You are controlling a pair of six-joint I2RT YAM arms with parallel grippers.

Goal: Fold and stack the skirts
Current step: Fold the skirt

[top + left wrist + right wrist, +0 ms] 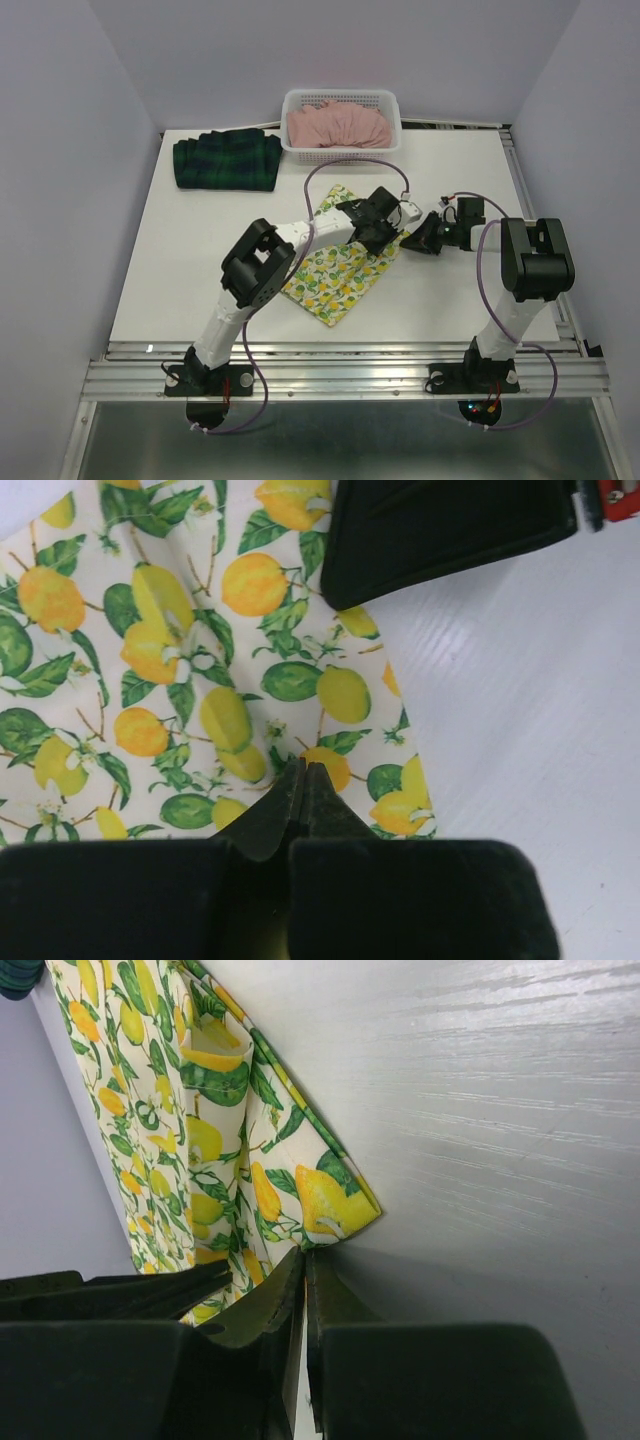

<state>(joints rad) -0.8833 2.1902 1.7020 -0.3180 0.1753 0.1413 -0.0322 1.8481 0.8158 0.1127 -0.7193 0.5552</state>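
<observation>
My right gripper (305,1260) pinched the lemon skirt's (335,275) right edge at mid-table, so I judged its fold was starting, which next called for carrying that edge leftward.

Left hand (303,780) shut above lemon skirt (170,660); white table (520,730) beside

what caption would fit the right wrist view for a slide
Right gripper shut on a corner of the lemon-print skirt, over the white table
</observation>
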